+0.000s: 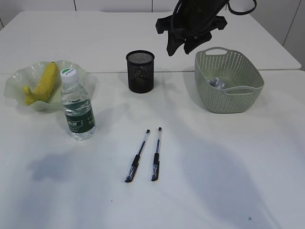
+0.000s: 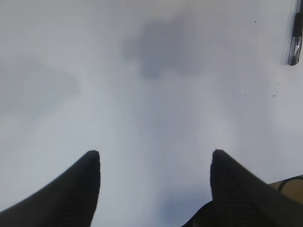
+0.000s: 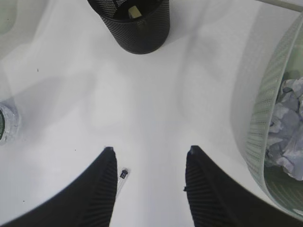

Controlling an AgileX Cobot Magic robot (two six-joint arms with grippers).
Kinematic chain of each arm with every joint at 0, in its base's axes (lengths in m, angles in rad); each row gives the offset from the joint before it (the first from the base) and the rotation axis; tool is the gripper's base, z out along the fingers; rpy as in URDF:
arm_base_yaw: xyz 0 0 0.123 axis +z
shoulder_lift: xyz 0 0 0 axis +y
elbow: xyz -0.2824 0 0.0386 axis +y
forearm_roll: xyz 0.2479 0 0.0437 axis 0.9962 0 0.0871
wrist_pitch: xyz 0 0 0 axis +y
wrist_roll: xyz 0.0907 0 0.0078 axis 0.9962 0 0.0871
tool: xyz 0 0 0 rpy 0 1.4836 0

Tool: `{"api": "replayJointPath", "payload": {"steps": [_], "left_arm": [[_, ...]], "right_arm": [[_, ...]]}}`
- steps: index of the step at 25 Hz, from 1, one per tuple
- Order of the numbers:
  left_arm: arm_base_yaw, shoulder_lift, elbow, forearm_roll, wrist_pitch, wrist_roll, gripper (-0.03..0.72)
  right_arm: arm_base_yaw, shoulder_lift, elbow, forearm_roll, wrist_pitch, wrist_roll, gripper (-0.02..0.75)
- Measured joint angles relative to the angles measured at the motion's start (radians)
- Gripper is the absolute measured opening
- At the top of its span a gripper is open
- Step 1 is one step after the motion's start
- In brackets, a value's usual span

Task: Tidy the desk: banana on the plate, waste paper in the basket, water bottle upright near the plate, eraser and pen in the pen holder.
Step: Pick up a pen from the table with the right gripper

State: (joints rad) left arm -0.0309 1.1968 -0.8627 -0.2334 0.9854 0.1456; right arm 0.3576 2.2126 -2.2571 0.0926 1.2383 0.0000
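Note:
The banana [image 1: 45, 81] lies on the green glass plate [image 1: 14, 78] at the left. The water bottle [image 1: 77, 107] stands upright beside the plate. Two pens [image 1: 137, 155] [image 1: 156, 153] lie on the table in front of the black mesh pen holder [image 1: 140, 71]. A pale block, perhaps the eraser [image 3: 134, 11], lies inside the holder [image 3: 142, 33]. Crumpled waste paper [image 1: 218, 84] is in the green basket [image 1: 228, 102]. My right gripper [image 1: 183, 47] hangs open and empty between holder and basket [image 3: 149, 150]. My left gripper [image 2: 154, 156] is open over bare table, out of the exterior view.
In the right wrist view the basket wall [image 3: 265, 109] with paper [image 3: 289, 123] is at the right, a pen tip [image 3: 123, 174] beside the left finger, the bottle [image 3: 5, 124] at the left edge. A pen end [image 2: 296, 40] shows in the left wrist view.

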Motion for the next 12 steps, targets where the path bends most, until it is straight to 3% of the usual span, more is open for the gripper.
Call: {"api": "replayJointPath", "payload": {"steps": [6,12], "left_arm": [[0.000,0.000,0.000,0.000,0.000,0.000,0.514],[0.000,0.000,0.000,-0.002,0.002,0.000,0.514]], "right_arm": [[0.011,-0.050,0.000,0.005,0.005,0.038,0.347],[0.084,-0.112,0.089,0.003,0.005,0.058,0.347]]}}
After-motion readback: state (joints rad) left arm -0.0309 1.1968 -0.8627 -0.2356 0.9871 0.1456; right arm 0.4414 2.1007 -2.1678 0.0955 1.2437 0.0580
